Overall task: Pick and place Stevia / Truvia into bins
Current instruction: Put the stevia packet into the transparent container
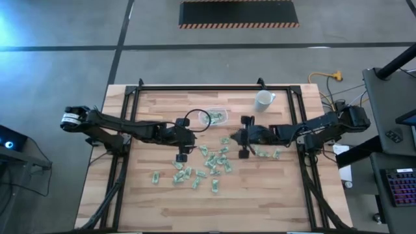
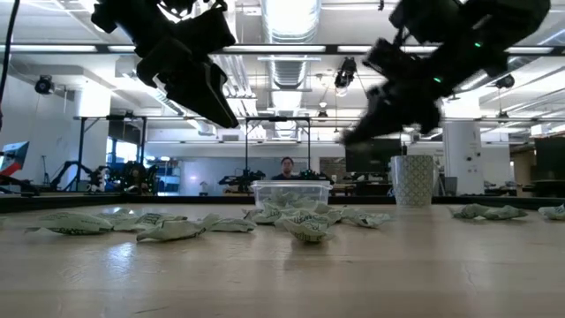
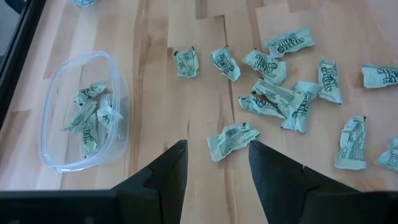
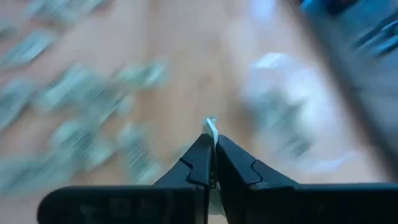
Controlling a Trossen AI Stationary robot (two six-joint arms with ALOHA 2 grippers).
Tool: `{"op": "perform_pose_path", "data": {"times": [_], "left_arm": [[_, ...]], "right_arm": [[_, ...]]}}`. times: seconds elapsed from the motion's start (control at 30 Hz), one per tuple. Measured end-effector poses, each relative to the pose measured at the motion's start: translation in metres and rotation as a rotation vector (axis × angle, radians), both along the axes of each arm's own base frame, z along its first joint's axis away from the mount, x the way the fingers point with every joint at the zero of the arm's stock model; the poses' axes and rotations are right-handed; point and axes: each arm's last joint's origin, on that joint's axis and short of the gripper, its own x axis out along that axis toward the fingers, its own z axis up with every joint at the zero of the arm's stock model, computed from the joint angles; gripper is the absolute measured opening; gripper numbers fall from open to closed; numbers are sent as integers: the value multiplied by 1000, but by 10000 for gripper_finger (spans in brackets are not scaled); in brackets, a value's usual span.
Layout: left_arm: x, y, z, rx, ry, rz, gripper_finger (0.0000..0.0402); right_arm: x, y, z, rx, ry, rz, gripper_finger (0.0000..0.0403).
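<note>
Many light green and white Stevia packets [image 1: 208, 166] lie flat and scattered over the middle of the table. The clear shallow bin [image 3: 84, 112] sits on the wood beyond them and holds several packets; it also shows in the high view [image 1: 215, 117] and the low view [image 2: 290, 193]. My left gripper [image 3: 217, 149] hangs open above the table, and one packet [image 3: 231, 138] lies below the gap between its fingers. My right gripper [image 4: 211, 140] is raised near the bin's right side [image 1: 235, 137] and is shut on a packet. My right gripper pinches a Stevia packet between its two fingers. Only a pale edge of the packet [image 4: 211, 129] sticks out past the fingertips; the fingers hide the rest. The packet is lifted clear of the table.
A white patterned cup [image 1: 263, 99] stands at the far right of the work area, right of the bin. A black frame [image 1: 130, 130] runs along the table's sides. Bare wood lies near the table's near edge [image 1: 208, 208]. A person [image 2: 287, 166] shows far behind the table.
</note>
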Motion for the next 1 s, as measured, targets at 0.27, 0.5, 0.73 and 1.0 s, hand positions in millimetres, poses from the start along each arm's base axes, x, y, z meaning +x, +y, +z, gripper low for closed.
{"op": "perform_pose_path", "data": {"times": [0.27,0.5,0.73,1.0], "left_arm": [[-1,-3,-3,-28,4,14,155],[-4,-7,-8,-55,15,26,155],[-6,-14,-11,-74,23,19,155],[-9,-16,-17,-72,43,9,155]], "right_arm": [[25,-59,17,-19,-110,-107,13],[59,-114,-4,131,-88,-201,13],[86,-137,-13,162,-5,-237,18],[92,-139,-7,178,92,-232,105]]}}
